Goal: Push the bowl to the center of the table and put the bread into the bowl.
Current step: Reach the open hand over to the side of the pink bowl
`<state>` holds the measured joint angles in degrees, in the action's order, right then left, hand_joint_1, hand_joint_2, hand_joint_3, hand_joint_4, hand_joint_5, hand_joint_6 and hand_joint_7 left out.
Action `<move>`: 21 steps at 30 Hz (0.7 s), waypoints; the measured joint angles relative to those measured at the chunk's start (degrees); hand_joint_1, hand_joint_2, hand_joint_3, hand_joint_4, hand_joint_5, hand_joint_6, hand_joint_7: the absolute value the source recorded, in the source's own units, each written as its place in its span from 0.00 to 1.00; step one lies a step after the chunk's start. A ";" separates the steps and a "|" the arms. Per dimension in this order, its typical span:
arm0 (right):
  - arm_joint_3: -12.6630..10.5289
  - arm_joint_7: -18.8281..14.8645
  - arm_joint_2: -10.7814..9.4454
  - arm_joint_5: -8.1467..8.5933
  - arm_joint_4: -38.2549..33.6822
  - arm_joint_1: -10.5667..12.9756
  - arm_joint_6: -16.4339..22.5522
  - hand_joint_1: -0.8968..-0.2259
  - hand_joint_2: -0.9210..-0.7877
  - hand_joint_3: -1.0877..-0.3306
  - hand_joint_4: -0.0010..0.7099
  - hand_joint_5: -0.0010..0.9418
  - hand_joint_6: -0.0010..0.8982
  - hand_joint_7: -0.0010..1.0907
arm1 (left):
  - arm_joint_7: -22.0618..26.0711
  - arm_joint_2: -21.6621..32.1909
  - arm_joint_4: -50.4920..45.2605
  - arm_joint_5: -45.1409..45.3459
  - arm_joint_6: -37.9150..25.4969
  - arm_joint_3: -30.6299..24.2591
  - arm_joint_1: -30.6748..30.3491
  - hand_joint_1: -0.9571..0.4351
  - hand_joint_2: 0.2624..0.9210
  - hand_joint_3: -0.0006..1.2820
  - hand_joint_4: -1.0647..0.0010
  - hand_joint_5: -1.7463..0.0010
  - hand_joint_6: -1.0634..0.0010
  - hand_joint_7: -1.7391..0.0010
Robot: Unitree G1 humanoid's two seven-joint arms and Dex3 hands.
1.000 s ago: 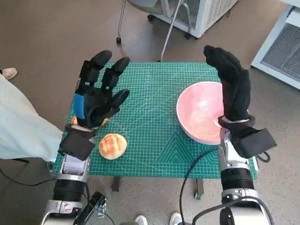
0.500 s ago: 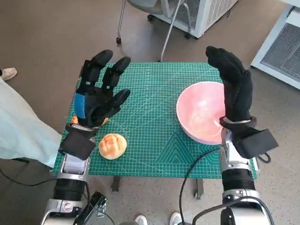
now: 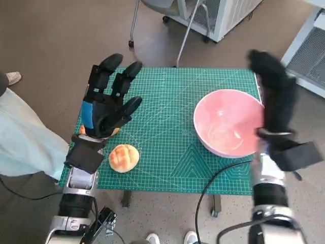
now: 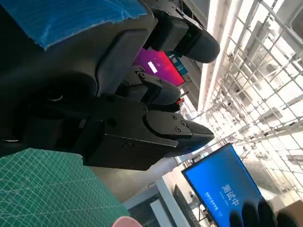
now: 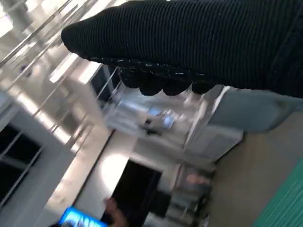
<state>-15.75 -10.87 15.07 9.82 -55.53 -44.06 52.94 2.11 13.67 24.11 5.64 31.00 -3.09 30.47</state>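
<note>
Head view: bowl (image 3: 227, 123), pink, sits near the right edge of the table (image 3: 167, 168), rim almost at that edge, not centred. Bread (image 3: 123, 157), a round golden bun, lies near the front-left corner, well apart from the bowl. Left hand (image 3: 107, 104) raised above the left side of the table, fingers spread, holding nothing. Right hand (image 3: 271, 91) blurred, upright just outside the bowl's right rim, fingers together and straight, nothing held; contact with the rim can't be told. A second orange thing peeks out under the left hand, mostly hidden.

Handling guess: bowl looks rigid, smooth, light plastic or similar; should slide on the mat with a flat push low on the right outer wall, could tip if pushed at the rim. Bread looks soft and light, squashes easily; take it from above round its sides with a loose grip.

Left wrist view: left hand fills frame, fingers extended, empty; sliver of table and a pink bit of bowl at the picture's lower edge; screen beyond.

Right wrist view: glove only, fingers lined up together, empty; bowl not visible.
</note>
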 measured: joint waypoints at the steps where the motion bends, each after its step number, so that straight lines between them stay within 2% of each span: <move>1: -0.50 1.19 0.78 -0.38 -1.33 0.02 0.17 0.68 0.00 0.60 0.55 0.02 0.20 0.64 | -0.05 0.00 0.00 0.13 0.05 0.00 0.00 0.65 1.00 0.14 0.75 0.70 0.83 0.55; 6: -2.15 7.19 3.67 -2.17 -7.00 0.28 0.17 0.70 0.00 0.59 0.56 0.03 0.19 0.62 | -0.33 0.02 0.00 0.43 0.31 -0.01 -0.01 0.65 1.00 0.14 0.75 0.70 0.83 0.55; 10: -3.13 10.34 4.64 -2.28 -10.38 0.81 -1.43 0.73 0.00 0.57 0.56 0.02 0.19 0.62 | -0.49 0.00 0.10 0.43 0.56 0.00 -0.01 0.65 1.00 0.14 0.75 0.70 0.83 0.55; 15: -4.42 10.76 4.30 -1.17 -13.26 1.47 -3.95 0.78 0.00 0.55 0.54 0.01 0.19 0.62 | -0.49 -0.05 0.19 0.41 0.82 -0.01 -0.01 0.65 1.00 0.14 0.75 0.70 0.83 0.55; 19: -5.78 9.53 2.97 0.11 -15.21 1.76 -6.54 0.81 0.10 0.51 0.52 0.01 0.20 0.60 | -0.48 -0.10 0.19 0.35 0.83 -0.03 -0.02 0.65 1.00 0.14 0.75 0.70 0.84 0.55; 21: -6.37 8.76 2.11 0.84 -15.88 1.83 -7.84 0.83 0.10 0.52 0.51 0.00 0.21 0.57 | -0.48 -0.10 0.19 0.35 0.83 -0.03 -0.02 0.65 1.00 0.14 0.75 0.70 0.84 0.55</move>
<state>-22.12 -2.11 17.17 10.66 -71.41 -42.23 45.10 1.63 13.57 24.30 5.99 31.83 -3.13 30.44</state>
